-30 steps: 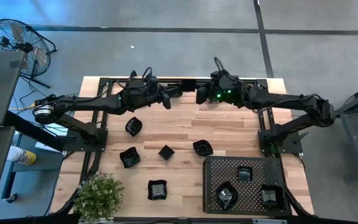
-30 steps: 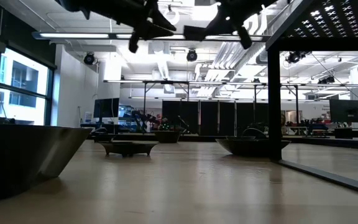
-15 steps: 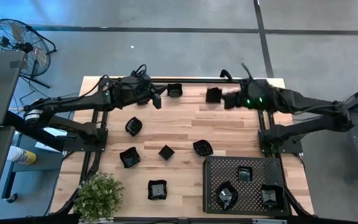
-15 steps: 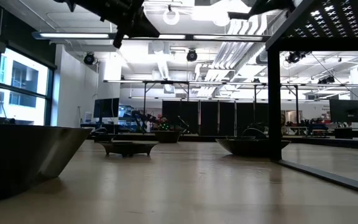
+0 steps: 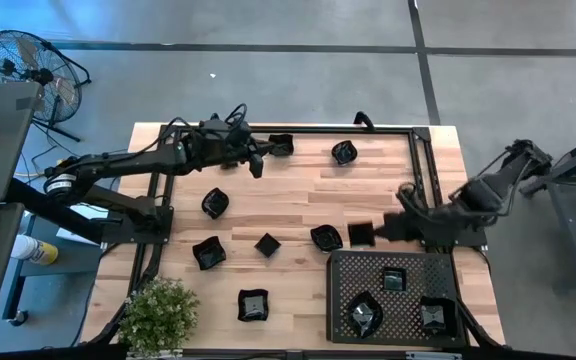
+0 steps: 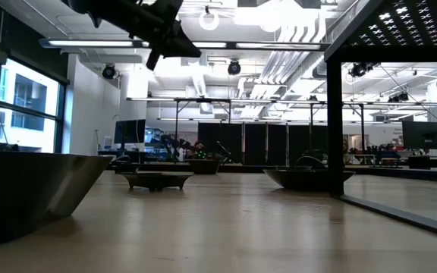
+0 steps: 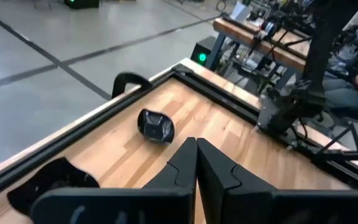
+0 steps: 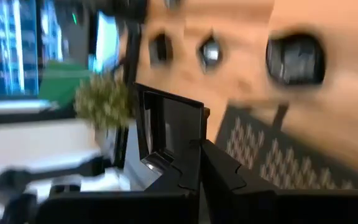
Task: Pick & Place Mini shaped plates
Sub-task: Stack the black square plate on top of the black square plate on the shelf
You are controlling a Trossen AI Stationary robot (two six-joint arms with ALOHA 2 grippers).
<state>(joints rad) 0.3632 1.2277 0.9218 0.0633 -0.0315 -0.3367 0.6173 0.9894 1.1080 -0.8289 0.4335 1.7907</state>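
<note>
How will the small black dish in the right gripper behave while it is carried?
The dish looks glossy, so it may slip. The right gripper pinches only its rim, so it could tilt. It stands rigid, so it is probably stiff.

Robotics lab: open industrial ceiling (image 6: 234, 30) showing upper frame, monitor benches (image 6: 423, 140) standing right, floor fan (image 5: 30, 68) sitting upper left.

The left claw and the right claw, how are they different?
The left claw holds nothing; the right claw grips a square plate. The left claw is near a plate at the table's edge; the right claw is beside the tray. Both are shut.
</note>
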